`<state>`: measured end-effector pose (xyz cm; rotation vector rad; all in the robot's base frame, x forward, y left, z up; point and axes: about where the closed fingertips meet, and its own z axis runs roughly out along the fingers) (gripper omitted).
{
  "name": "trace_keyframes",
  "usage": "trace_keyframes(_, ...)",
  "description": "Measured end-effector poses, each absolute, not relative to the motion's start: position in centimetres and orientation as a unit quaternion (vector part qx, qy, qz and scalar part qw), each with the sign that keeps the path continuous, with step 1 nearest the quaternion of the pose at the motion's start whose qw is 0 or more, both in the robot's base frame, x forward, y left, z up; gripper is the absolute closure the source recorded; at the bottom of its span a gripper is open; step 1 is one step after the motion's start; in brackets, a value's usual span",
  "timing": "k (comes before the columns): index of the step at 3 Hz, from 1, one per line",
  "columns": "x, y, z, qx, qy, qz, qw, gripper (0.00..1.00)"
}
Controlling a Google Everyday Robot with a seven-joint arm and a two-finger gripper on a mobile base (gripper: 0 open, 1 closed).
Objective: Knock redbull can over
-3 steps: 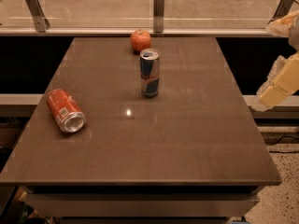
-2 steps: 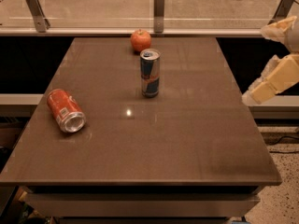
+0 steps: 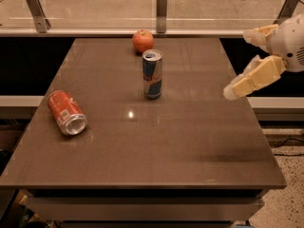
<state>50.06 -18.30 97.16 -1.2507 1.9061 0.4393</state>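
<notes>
The redbull can (image 3: pixel 152 74), slim, blue and silver with a red mark, stands upright on the brown table (image 3: pixel 190 137), a little behind its middle. My gripper (image 3: pixel 238 63) hangs at the right edge of the table, well to the right of the can and about level with it. Its two cream fingers (image 3: pixel 251 79) are spread apart with nothing between them. It touches nothing.
A red soda can (image 3: pixel 67 112) lies on its side at the table's left. A red apple (image 3: pixel 142 41) sits just behind the redbull can near the far edge. A glass railing with metal posts (image 3: pixel 161 4) runs behind the table.
My gripper has moved left, from beyond the table's right edge to over that edge, closer to the redbull can. The cans and apple have not moved.
</notes>
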Motion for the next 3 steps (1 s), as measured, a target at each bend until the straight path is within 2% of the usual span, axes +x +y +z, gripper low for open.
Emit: trace_keyframes(3, 51.9, -15.1, 93.8, -0.431, 0.743, 0.194, 0.474, 0.0)
